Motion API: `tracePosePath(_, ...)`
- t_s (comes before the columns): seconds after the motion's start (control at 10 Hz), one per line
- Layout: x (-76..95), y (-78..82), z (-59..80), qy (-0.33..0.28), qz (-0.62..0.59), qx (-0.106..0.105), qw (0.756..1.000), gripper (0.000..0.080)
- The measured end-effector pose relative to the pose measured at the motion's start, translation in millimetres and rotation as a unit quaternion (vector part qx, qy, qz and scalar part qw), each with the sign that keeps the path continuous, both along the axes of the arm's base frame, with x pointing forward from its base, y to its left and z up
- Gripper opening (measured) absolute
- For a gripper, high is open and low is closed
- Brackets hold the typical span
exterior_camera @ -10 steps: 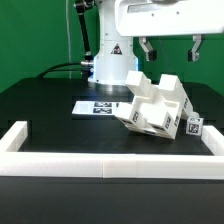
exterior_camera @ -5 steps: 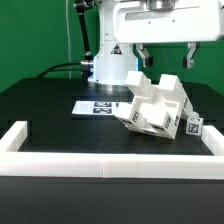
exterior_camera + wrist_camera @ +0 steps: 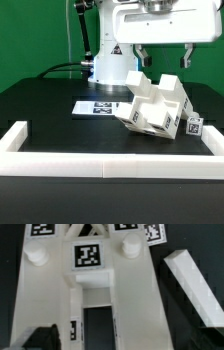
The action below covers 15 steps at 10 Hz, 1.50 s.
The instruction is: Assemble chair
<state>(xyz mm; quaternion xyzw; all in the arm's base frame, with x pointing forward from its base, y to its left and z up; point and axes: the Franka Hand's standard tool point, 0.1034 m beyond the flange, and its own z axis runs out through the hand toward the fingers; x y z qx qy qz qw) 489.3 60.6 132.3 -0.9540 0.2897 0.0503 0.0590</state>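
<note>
The chair (image 3: 155, 105), a partly joined cluster of blocky white pieces with black-and-white tags, lies tilted on the black table at the middle right. My gripper (image 3: 165, 58) hangs open just above it, one dark finger on each side of its top edge, holding nothing. In the wrist view the chair's long white panels (image 3: 85, 297) fill the picture, with a tag (image 3: 88, 254) between two round pegs (image 3: 37, 256). A separate white bar (image 3: 195, 286) lies beside them. Two dark fingertips show at the picture's edge.
The marker board (image 3: 98, 106) lies flat behind the chair on the exterior view's left. A small tagged white block (image 3: 194, 127) sits by the chair on the right. A low white border rail (image 3: 110, 162) runs along the front and left edges. The robot base (image 3: 108, 65) stands behind.
The gripper has come down a little toward the chair, staying open. The chair pieces have not moved.
</note>
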Motion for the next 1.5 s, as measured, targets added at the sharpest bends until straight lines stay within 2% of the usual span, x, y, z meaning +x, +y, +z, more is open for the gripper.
tracePosePath(0.1, -0.6, -3.4, -7.2, 0.005, 0.004, -0.003, 1.000, 0.0649)
tracePosePath(0.9, 16.9, -27.1, -24.8, 0.007, 0.014, -0.013, 1.000, 0.0649)
tracePosePath(1.1, 29.5, -36.4, -33.6, 0.006, 0.013, -0.019, 1.000, 0.0649)
tracePosePath(1.5, 51.3, -36.1, -33.6, -0.010, 0.017, -0.026, 0.999, 0.0649)
